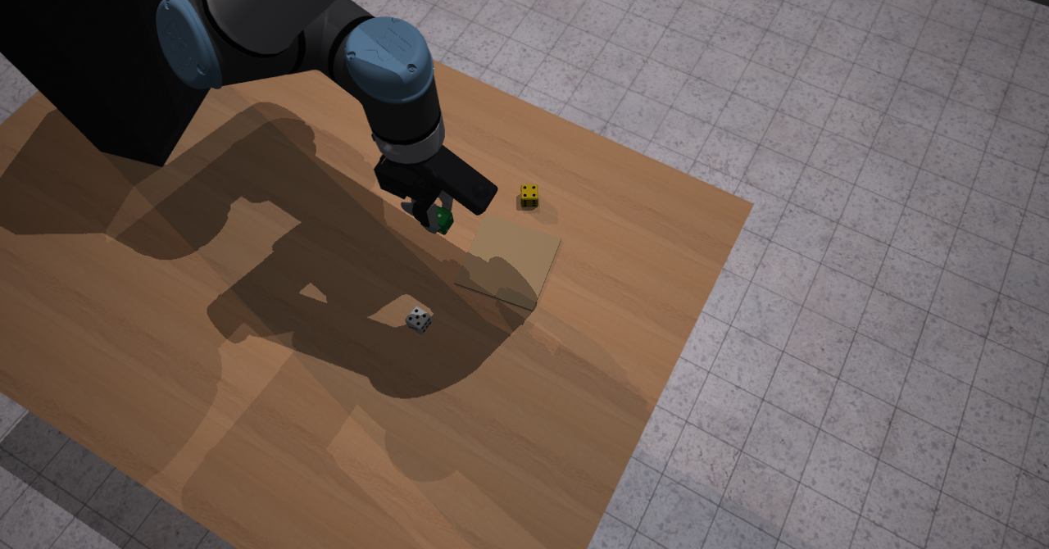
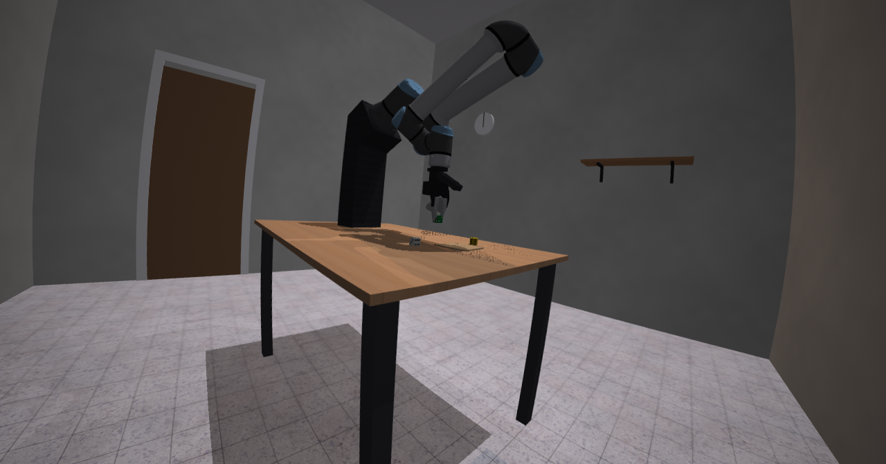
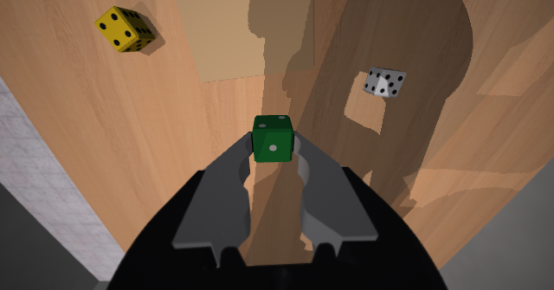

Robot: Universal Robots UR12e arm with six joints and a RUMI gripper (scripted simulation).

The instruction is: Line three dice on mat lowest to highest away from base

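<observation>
We have the green die (image 1: 443, 219) (image 2: 438, 219) (image 3: 273, 139) pinched in our gripper (image 1: 440, 217) (image 2: 438, 217) (image 3: 272, 132), above the table (image 1: 630, 252) (image 2: 347, 262) (image 3: 173, 121) — near the mat (image 1: 517, 252) (image 2: 461, 247) (image 3: 229, 35); the yellow die (image 1: 529, 196) (image 2: 473, 241) (image 3: 123, 30) and white die (image 1: 419, 319) (image 2: 414, 242) (image 3: 384, 82) sit off the mat — on opposite sides.

Rm w/ plain grey walls (image 2: 668, 238), R edge of ext. view browner; brown door (image 2: 201, 170) in pale grey frame on L wall; round wht clock (image 2: 484, 123) nr the corner; wood shelf (image 2: 637, 161) on two blk brackets, R wall; wood-grain tabletop (image 1: 630, 252) (image 2: 347, 262) (image 3: 173, 108) on blk legs (image 2: 536, 343); floor (image 1: 843, 252) (image 2: 111, 362) (image 3: 43, 173) = pale grey speckled tile w/ thin dk grid lines; light dim, dk shadows across tabletop, big one on floor under it
</observation>
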